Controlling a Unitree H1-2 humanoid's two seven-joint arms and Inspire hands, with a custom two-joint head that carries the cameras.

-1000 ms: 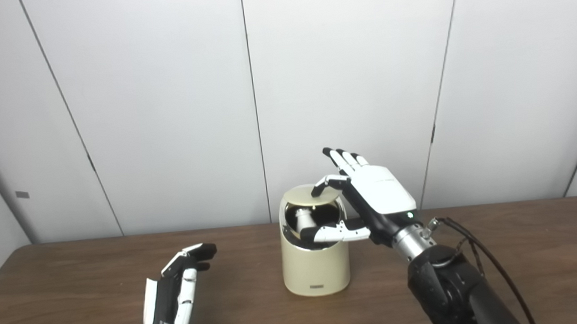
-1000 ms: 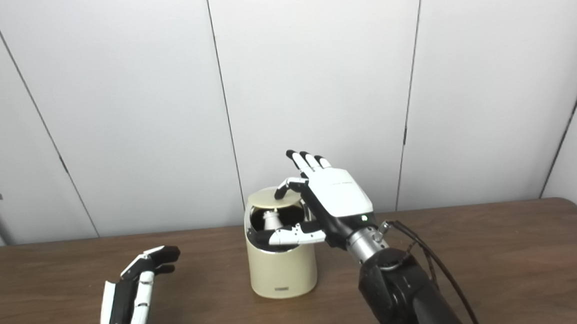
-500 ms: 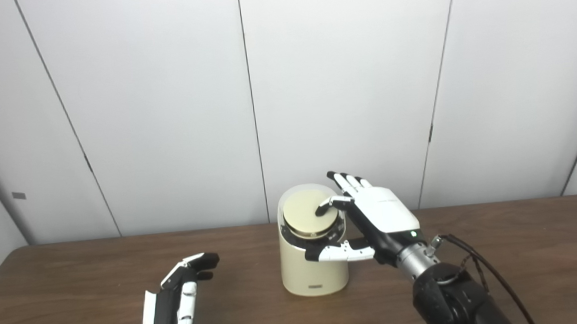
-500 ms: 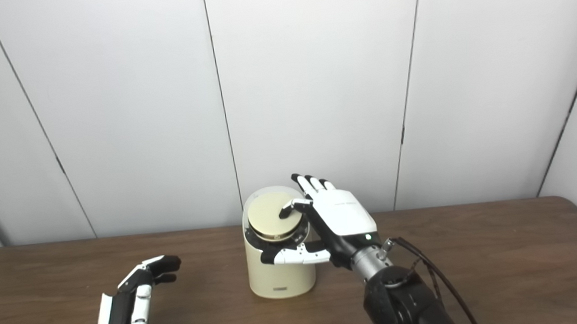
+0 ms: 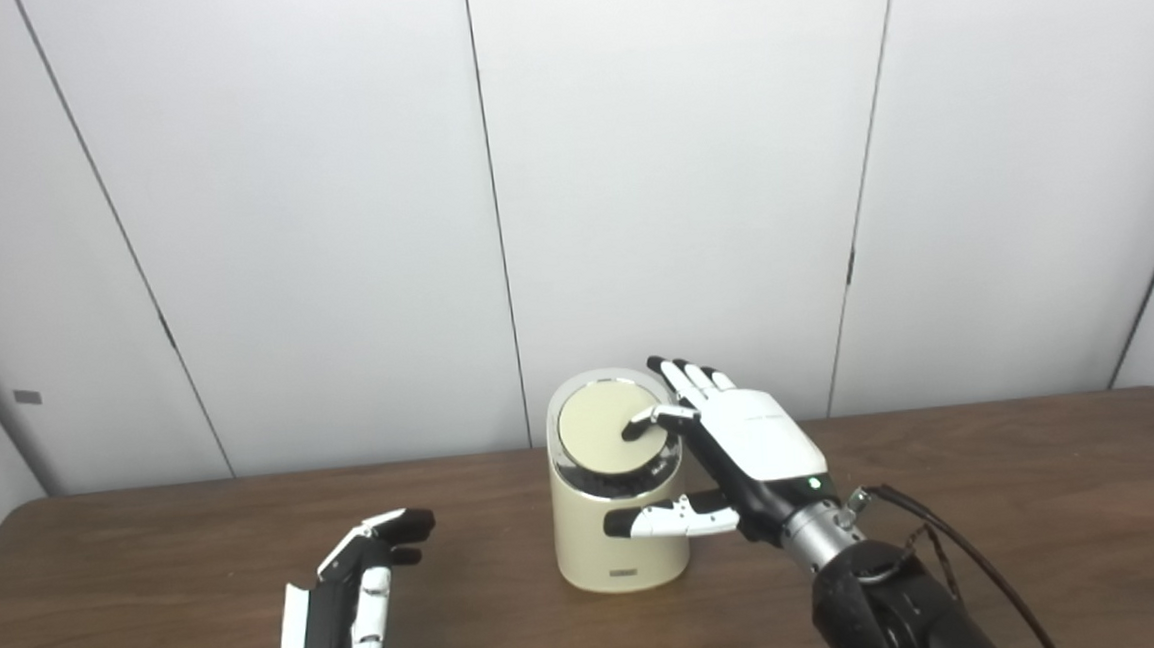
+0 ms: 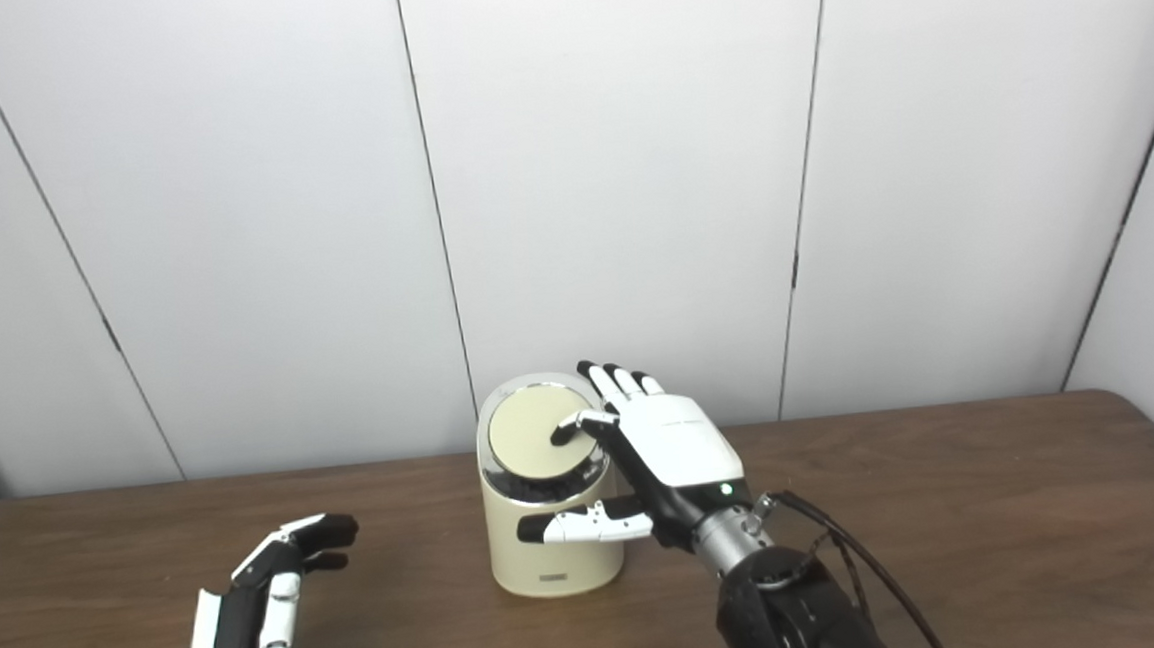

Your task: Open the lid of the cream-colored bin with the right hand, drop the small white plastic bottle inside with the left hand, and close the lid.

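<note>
On the table (image 5: 1048, 496), cream-colored bin (image 5: 619, 547), round lid (image 5: 606, 429) shut.

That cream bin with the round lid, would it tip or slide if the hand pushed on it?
Probably steady: the bin is squat, with a wide flat base on the table. Its smooth sides look like light plastic, so a sideways shove might slide it rather than topple it. The right hand presses a fingertip on the slanted lid near the top, where tipping is likeliest.
</note>
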